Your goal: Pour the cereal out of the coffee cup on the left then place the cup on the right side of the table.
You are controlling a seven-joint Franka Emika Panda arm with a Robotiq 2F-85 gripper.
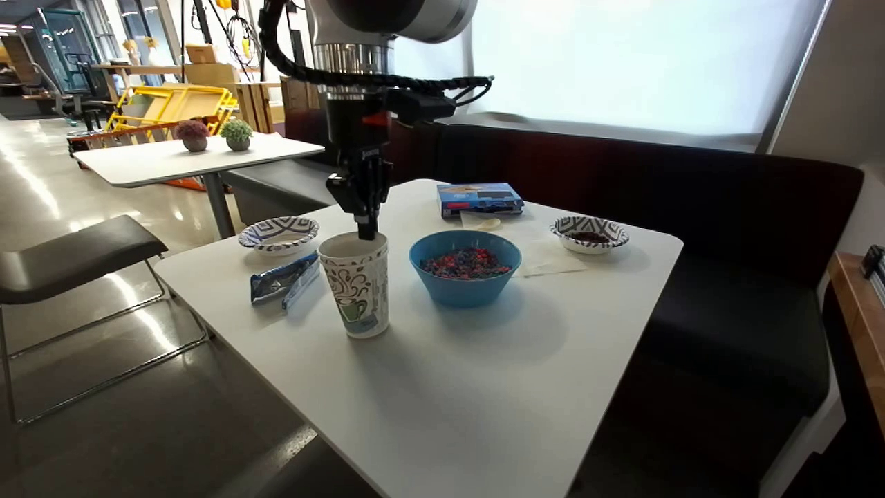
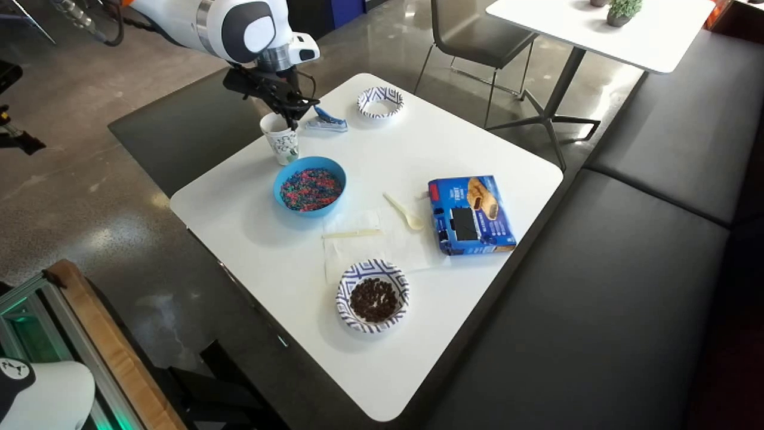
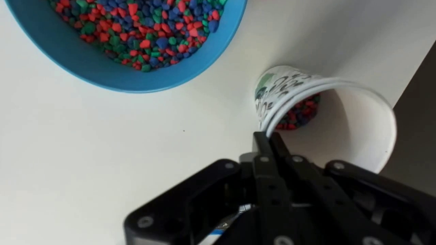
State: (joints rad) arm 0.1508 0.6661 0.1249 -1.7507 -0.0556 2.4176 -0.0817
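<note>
In the wrist view, your end effector [image 3: 268,136] pinches the cup [image 3: 335,119] at its nine-o'clock rim; expect light, crushable walls.

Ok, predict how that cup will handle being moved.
The cup may flex where the hand pinches its thin wall. Tapering to a narrow base, it could tip if pushed. Shallow colored bits inside suggest it's light.
</note>
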